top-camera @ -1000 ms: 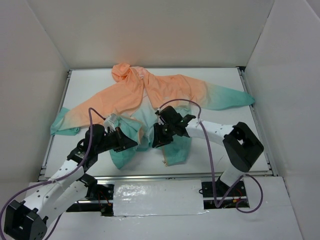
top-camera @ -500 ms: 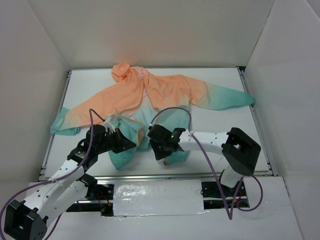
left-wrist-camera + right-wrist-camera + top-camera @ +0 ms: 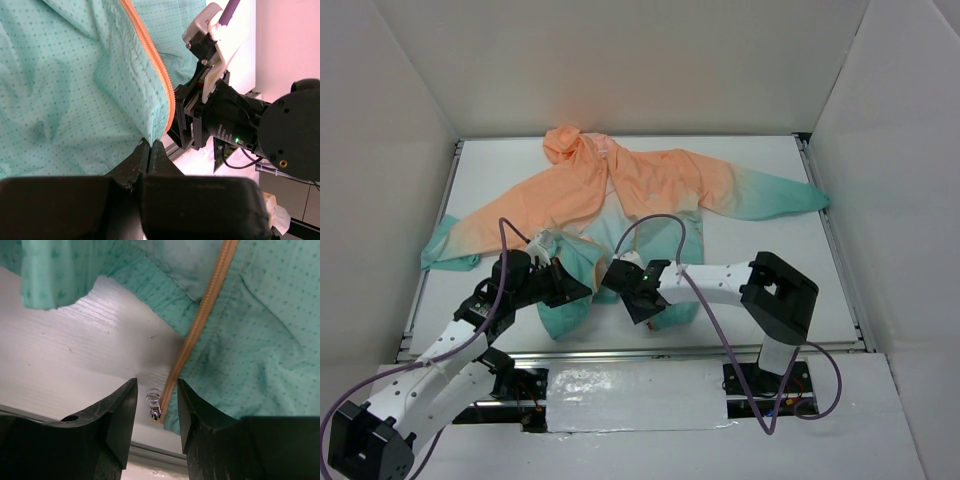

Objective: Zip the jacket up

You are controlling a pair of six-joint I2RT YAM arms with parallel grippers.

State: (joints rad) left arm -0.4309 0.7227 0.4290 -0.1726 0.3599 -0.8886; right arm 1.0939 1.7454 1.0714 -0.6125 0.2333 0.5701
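Note:
The jacket (image 3: 620, 190) lies spread on the table, peach at the hood and shoulders and teal at the hem and cuffs, with its front open. My left gripper (image 3: 582, 287) is shut on the teal hem corner (image 3: 125, 110) of the left front panel, right beside its orange zipper tape (image 3: 155, 65). My right gripper (image 3: 625, 292) is open and low over the other panel's hem. In the right wrist view its gripper (image 3: 156, 385) has the silver zipper slider (image 3: 155, 407) between the fingers, untouched, at the bottom end of the orange zipper tape (image 3: 200, 315).
White walls enclose the white table (image 3: 770, 260) on three sides. A metal rail (image 3: 740, 349) runs along the near edge, just below the hem. Purple cables arc over both arms. The right arm's head (image 3: 220, 120) sits close to the left gripper.
My right gripper has moved left and toward the near edge, down to the hem end of the zipper. The left gripper has kept its hold and place.

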